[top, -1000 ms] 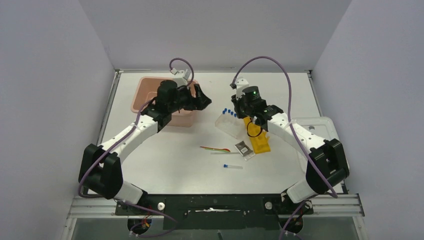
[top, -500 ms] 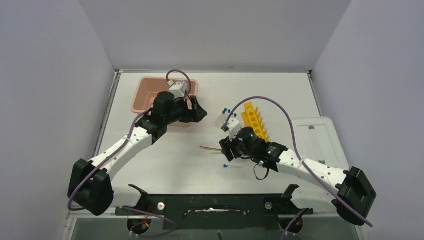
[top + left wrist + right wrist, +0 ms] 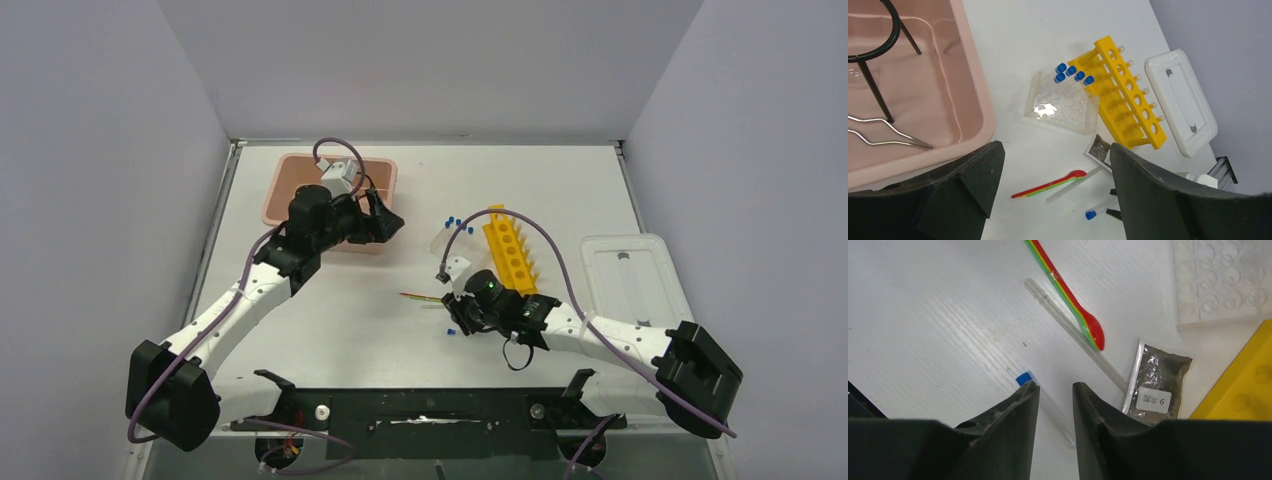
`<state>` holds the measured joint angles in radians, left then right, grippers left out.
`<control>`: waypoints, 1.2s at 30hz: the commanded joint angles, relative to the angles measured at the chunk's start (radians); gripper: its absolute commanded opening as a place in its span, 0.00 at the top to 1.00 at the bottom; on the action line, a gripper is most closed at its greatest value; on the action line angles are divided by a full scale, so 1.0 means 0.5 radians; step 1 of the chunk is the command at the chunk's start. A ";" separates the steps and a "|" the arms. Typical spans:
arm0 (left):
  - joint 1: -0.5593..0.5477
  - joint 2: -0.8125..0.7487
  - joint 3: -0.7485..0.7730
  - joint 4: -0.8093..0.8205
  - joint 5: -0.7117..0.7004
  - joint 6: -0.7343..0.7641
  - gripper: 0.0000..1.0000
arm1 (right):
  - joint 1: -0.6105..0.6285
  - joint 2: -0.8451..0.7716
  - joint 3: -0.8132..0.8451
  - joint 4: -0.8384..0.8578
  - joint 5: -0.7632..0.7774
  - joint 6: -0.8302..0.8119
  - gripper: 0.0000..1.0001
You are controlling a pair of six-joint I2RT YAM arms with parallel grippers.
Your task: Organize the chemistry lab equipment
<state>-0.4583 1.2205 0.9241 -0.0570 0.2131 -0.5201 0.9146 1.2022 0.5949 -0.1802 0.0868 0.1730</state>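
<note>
My left gripper (image 3: 1055,150) has its fingers wide apart, with nothing in them. Off to the left of them sits the pink tub (image 3: 975,100). The black wire ring with stem (image 3: 875,92) and the metal tongs (image 3: 918,144) lie inside it, so I think those two are put away.

Out in front, between my left fingers, is the clear tube rack (image 3: 1063,107). Some blue-capped clear tubes (image 3: 1073,75) stand in it. Just right of it is the yellow holed rack (image 3: 1123,100), and I see no tubes in its holes. Further right lies the white lid (image 3: 1158,80).

My right gripper (image 3: 1055,387) is down low over the table (image 3: 923,315). Its fingers are close together, one on each side of a loose tube (image 3: 1048,412) with a blue cap. I cannot tell if they are pinching it or only sitting beside it. Ahead of these fingers lie a clear rod (image 3: 1073,335) and the thin coloured sticks (image 3: 1068,295). Ahead and to the right is a small packet (image 3: 1155,385).

I think the job is only partly done. The loose tube, the rod, the sticks, the packet and both racks are out on the table, not tidied yet.

The table is white with fine little lines and a few dark specks. Plain pale grey walls (image 3: 420,60) stand on three sides of it.
</note>
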 commanded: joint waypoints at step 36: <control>0.110 -0.129 -0.092 0.163 0.157 -0.024 0.23 | 0.068 0.536 0.338 -0.289 -0.019 0.126 0.51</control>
<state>-0.4114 1.1950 0.8696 -0.0463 0.2672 -0.5282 0.9436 1.4643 0.7181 -0.3275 0.0319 0.2226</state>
